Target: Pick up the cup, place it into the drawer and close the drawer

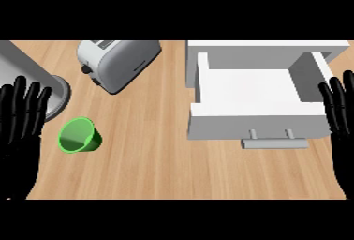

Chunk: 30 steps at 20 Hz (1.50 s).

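1. Wooden counter (159, 164) took up pretty much the whole shot.
2. White drawer (256, 105) was pulled open on the right side, handle (274, 143) sticking out toward the robot.
3. Silver toaster (117, 63) sat up top, left of the drawer.
4. Left hand (19, 126) rested at the left edge, fingers straight and holding nothing; right hand (340, 117) did the same at the right edge.
5. Green cup (78, 136) stood upright on the counter just beside the left hand, well apart from the drawer.
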Available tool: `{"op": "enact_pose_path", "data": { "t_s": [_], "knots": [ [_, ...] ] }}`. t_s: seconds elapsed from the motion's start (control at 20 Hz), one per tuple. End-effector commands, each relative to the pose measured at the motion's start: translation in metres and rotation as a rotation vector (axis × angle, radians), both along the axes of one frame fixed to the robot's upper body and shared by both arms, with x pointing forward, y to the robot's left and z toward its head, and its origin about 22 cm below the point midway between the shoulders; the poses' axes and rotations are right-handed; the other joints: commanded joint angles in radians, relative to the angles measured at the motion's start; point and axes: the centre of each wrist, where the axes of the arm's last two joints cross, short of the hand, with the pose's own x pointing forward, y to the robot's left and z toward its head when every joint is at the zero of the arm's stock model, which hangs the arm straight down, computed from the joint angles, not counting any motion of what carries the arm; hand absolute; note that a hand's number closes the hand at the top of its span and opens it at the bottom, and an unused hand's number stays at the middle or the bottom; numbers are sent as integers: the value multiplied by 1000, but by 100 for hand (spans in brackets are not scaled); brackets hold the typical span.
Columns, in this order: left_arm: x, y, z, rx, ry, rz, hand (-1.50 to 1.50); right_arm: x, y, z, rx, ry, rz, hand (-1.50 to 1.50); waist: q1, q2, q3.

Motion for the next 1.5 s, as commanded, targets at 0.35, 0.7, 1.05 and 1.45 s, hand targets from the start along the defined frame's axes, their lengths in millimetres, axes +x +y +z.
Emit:
{"op": "enact_pose_path", "data": {
  "t_s": [0.35, 0.7, 1.05, 1.45],
  "knots": [
    [7, 65, -30, -221, 243, -84, -150, 3, 12, -9, -24, 149, 149, -150, 21, -20, 14],
    [27, 105, -60, -236, 283, -74, -150, 18, 7, -18, -10, 152, 172, -150, 13, -21, 15],
    [49, 93, -90, -179, 347, -12, -150, 37, 9, 5, -27, 148, 162, -150, 13, -21, 15],
    [26, 148, -142, -185, 437, 50, -150, 52, 3, 8, -46, 124, 144, -150, 15, -21, 15]
  ]
}}
